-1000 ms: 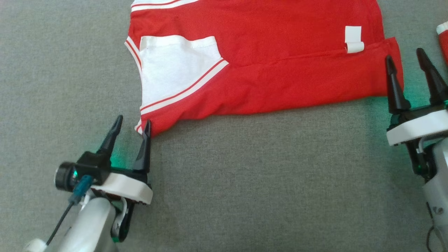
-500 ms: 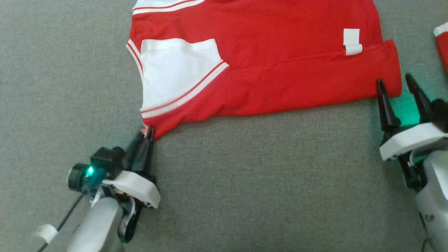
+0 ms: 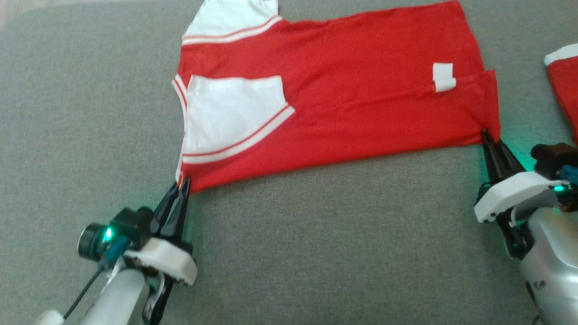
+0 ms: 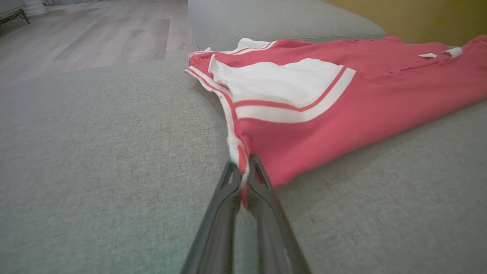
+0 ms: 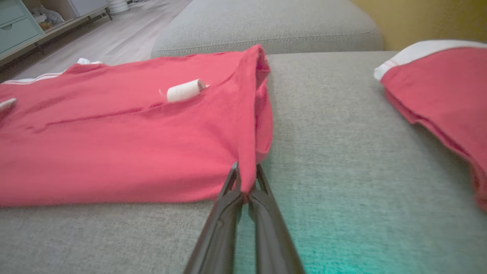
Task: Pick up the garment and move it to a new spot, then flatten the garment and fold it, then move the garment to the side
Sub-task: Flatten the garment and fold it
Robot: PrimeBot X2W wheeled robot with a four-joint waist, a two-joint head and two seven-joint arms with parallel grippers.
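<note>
A red garment (image 3: 343,104) with white panels and striped trim lies folded lengthwise on the grey cushion (image 3: 316,234). My left gripper (image 3: 181,185) is shut on its near left corner, pinching the white-trimmed edge (image 4: 242,167). At the garment's near right corner my right gripper (image 3: 490,136) is shut on the red hem (image 5: 247,184). A curled white label (image 3: 443,77) sits near the right end, also seen as a small roll (image 5: 186,90) in the right wrist view.
A second red piece with a white band (image 3: 564,85) lies at the right edge, apart from the garment (image 5: 437,95). Wooden floor (image 4: 95,34) lies beyond the cushion's left end. A yellow wall (image 5: 418,17) stands behind.
Both grippers went from open to shut on the garment's near corners, the left first, then the right. The garment has been drawn toward me and stretched; the head view has shifted.
</note>
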